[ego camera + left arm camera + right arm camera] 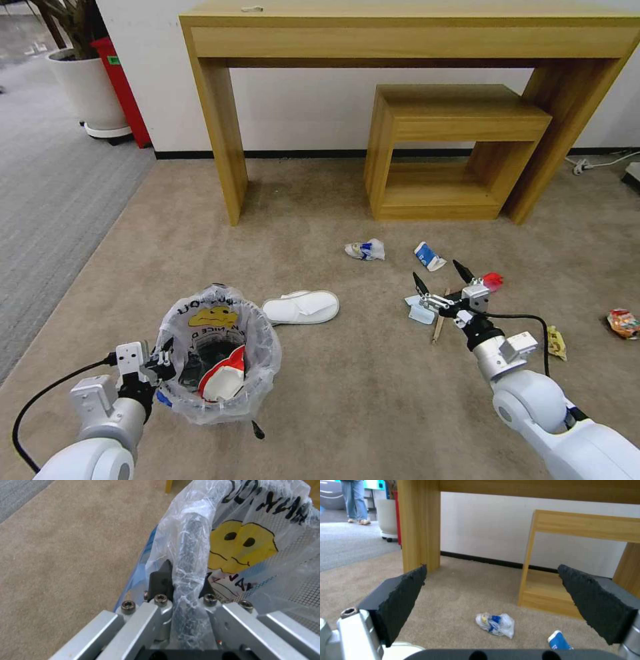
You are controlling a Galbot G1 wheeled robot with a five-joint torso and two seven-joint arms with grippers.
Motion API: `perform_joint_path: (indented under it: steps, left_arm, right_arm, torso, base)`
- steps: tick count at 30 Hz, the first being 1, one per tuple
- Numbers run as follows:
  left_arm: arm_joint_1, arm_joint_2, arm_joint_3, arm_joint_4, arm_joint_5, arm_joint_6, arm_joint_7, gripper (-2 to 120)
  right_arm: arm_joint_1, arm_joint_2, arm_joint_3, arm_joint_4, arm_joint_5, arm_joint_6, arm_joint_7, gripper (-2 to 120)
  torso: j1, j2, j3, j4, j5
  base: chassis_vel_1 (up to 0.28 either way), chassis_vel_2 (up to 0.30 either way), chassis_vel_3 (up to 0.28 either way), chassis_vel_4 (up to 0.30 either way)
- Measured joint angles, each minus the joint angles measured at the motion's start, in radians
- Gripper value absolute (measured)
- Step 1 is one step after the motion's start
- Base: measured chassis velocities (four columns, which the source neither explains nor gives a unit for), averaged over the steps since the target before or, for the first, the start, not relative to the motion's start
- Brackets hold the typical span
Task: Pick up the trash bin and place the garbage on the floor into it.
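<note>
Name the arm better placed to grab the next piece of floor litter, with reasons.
Right. The right pincer is open and empty above the pale blue mask and thin wooden stick. The left pincer is shut on the rim of the small black bag-lined trash bin.

Left gripper (184,580) jaws clamp trash bin (191,555) rim (bag-wrapped), above carpet (66,555).

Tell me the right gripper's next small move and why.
Probably lower the right gripper onto the litter beneath it. Its fingers are spread and empty above the carpet, with the blue mask and wooden stick just below, while the left gripper holds the trash bin by its rim, ready to receive it.
</note>
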Motion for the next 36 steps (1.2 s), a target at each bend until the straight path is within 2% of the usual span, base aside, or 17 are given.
perform_joint_path:
  steps: [36]
  left_arm:
    - [-0.010, 0.003, -0.006, 0.004, -0.035, 0.003, -0.012, 3]
  right_arm:
    - [0.011, 0.006, -0.011, -0.023, -0.008, 0.008, -0.028, 100]
  torso:
    - [0.000, 0.000, 0.000, 0.0000, 0.0000]
  base:
    - [0.000, 0.000, 0.000, 0.000]
